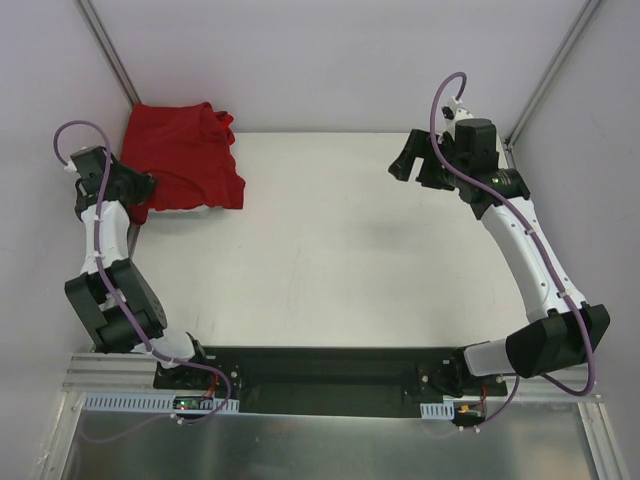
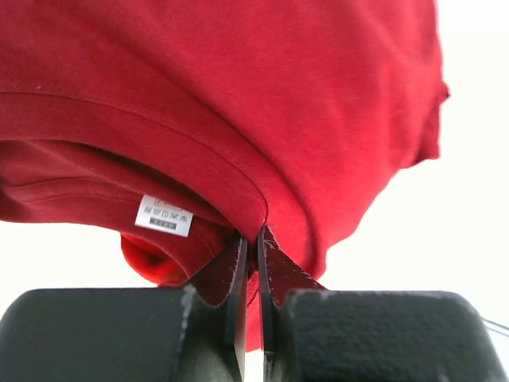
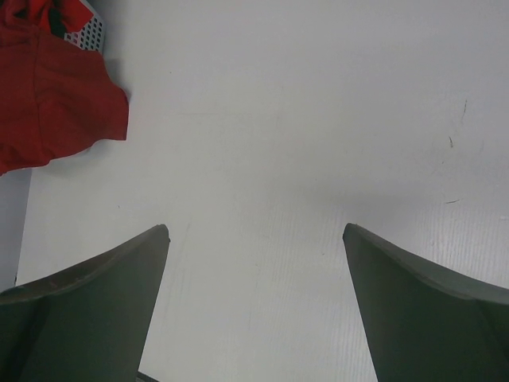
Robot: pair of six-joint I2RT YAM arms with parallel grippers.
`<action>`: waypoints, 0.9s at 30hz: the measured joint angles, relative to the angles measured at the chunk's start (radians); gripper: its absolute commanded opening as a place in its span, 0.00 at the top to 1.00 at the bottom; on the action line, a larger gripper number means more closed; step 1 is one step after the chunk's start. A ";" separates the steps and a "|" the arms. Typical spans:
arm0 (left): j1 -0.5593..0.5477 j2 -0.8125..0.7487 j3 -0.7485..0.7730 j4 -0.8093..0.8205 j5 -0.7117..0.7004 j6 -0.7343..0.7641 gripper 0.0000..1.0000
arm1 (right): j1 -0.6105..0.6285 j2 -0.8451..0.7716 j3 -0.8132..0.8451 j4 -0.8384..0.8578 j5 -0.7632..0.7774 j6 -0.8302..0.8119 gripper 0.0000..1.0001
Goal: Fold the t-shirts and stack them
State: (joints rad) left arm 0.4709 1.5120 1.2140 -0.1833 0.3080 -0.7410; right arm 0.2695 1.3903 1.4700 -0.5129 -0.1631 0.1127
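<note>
A heap of deep-red t-shirts (image 1: 182, 158) lies at the table's far left corner. My left gripper (image 1: 140, 188) is at its near left edge. In the left wrist view the left gripper (image 2: 253, 239) is shut on a fold of red t-shirt (image 2: 238, 103), close to a white neck label (image 2: 164, 215). My right gripper (image 1: 403, 160) hovers over the far right of the table, open and empty. In the right wrist view the right gripper (image 3: 254, 231) has its jaws wide apart over bare table, with the red heap (image 3: 48, 95) at top left. No blue shirt shows.
The white table (image 1: 340, 260) is bounded by grey walls at the back and sides. A black base rail (image 1: 320, 380) runs along the near edge. A small white perforated piece (image 3: 89, 33) shows by the red cloth in the right wrist view.
</note>
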 measured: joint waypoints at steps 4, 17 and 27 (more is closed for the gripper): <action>0.000 -0.041 0.000 0.010 0.002 0.000 0.80 | 0.000 0.000 0.000 -0.007 -0.014 0.000 0.04; 0.000 -0.095 -0.005 0.039 -0.003 0.002 0.91 | 0.000 0.021 0.000 -0.021 -0.053 0.006 0.04; 0.000 -0.066 -0.015 0.045 -0.076 -0.002 0.14 | 0.000 0.023 0.000 -0.024 -0.053 0.005 0.04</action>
State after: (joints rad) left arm 0.4709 1.4456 1.1992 -0.1383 0.2325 -0.7429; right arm 0.2695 1.4136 1.4700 -0.5365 -0.2165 0.1181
